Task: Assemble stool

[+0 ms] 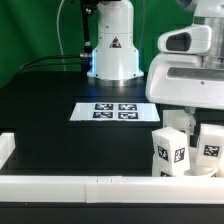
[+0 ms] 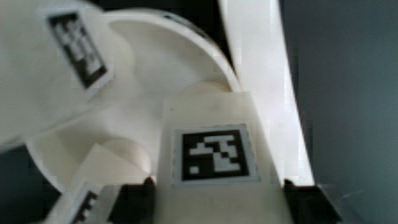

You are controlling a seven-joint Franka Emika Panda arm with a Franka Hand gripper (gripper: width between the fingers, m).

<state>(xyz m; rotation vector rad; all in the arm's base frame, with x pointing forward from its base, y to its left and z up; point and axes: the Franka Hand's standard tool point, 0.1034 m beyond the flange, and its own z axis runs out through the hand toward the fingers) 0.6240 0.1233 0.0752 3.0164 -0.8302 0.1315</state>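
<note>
White plastic fills the wrist view: a stubby tagged leg (image 2: 217, 140) sits squarely between the jaws, whose dark pads press its two sides — the gripper (image 2: 210, 190) is closed on it, presumably to turn it in its socket. Just beyond the jaws lies the round seat (image 2: 151, 60), touching the held leg. In the exterior view the gripper (image 1: 182, 128) hangs low over the legs (image 1: 170, 148) clustered against the white border rail (image 1: 90, 186) — likely a corner that keeps the parts from sliding.
</note>
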